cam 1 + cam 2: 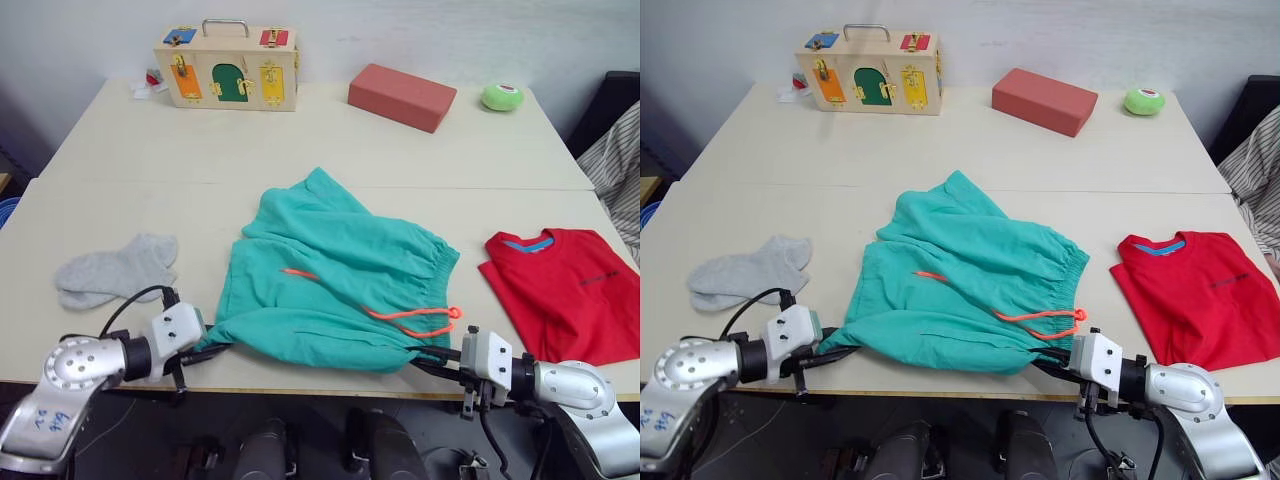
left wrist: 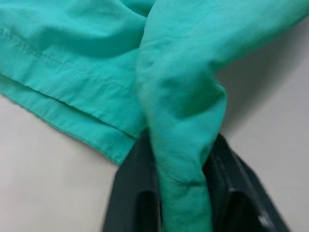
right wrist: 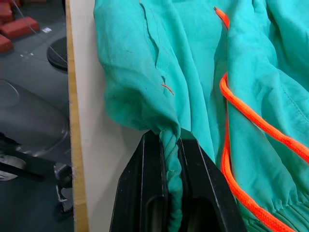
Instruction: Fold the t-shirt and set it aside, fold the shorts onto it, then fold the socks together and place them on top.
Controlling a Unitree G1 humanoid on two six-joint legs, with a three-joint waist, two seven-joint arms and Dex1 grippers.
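Both my left gripper [image 1: 205, 345] and right gripper [image 1: 432, 357] pinch thin bunches of the shorts [image 1: 335, 280], whose slack cloth could slip free mid-fold.

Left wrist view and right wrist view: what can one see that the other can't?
The left wrist view alone gives the left tool pinching a bunched corner beside a stitched hem. The right wrist view alone gives the orange drawstring, the table edge and the floor below, with the right tool pinching the cloth. Both share the teal shorts clamped between black fingers.
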